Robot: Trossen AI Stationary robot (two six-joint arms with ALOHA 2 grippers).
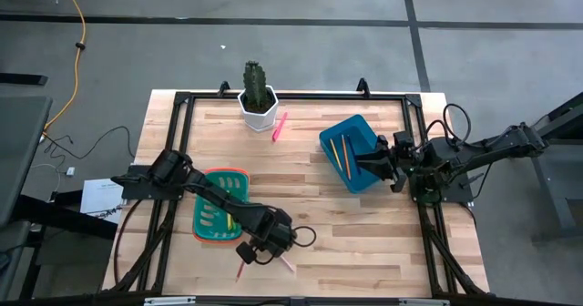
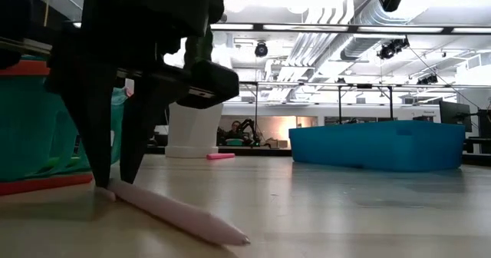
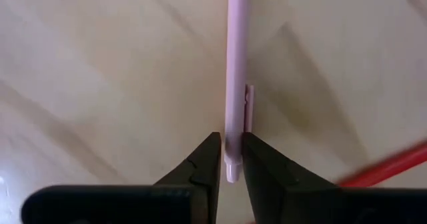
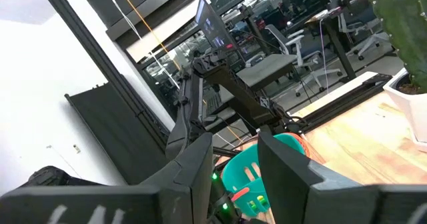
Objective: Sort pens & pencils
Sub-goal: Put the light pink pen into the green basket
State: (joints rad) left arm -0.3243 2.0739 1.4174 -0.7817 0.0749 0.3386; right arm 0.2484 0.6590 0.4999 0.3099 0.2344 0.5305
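Pale pink pen (image 3: 237,64) lies on the table, its end clasped by left hand (image 3: 231,159).

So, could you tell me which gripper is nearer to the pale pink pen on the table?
Left. The left gripper has its fingers closed around the pale pink pen at the table's near edge; the right gripper hovers over the blue bin, far away.

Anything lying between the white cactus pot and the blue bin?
Yes: the high view shows one hot-pink pen on the wood between the pot and the blue bin.

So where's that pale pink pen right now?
In the high view the pale pink pen lies near the table's front edge, below the teal tray, between the left gripper's fingers.
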